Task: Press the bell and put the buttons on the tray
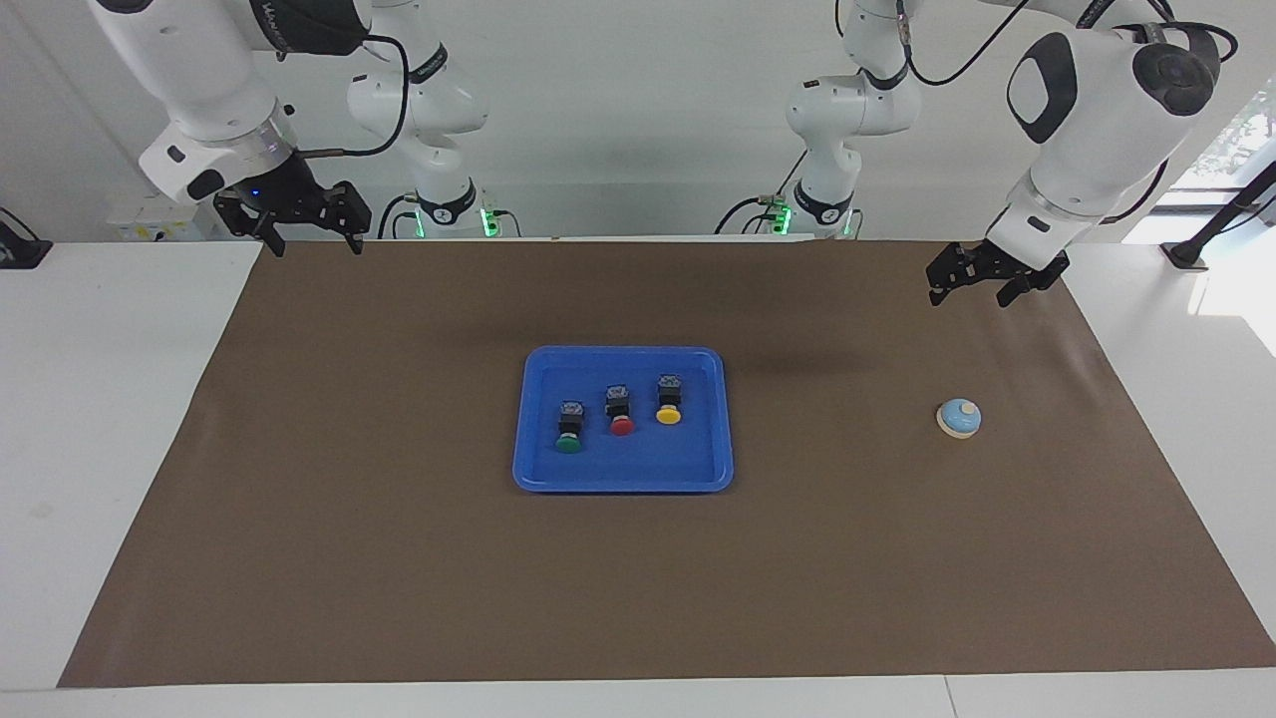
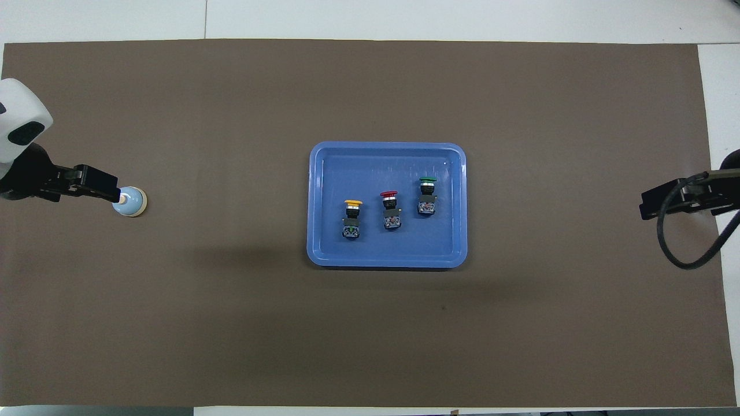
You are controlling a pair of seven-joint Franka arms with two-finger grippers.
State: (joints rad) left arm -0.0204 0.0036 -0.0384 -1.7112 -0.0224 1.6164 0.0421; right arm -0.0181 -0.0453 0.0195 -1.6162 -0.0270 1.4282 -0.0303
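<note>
Glossy round-cornered blue tray holds yellow, red, green round-capped buttons; left gripper and right gripper both spread wide, empty.

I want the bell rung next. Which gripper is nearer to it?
Left. The left gripper hangs raised over the mat by the bell; the right gripper waits at the table's other end.

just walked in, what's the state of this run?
All three buttons, yellow, red and green, lie in the blue tray. The bell sits alone toward the left arm's end. The left gripper hangs open, high above the mat near the bell; the right gripper waits open, holding nothing.
</note>
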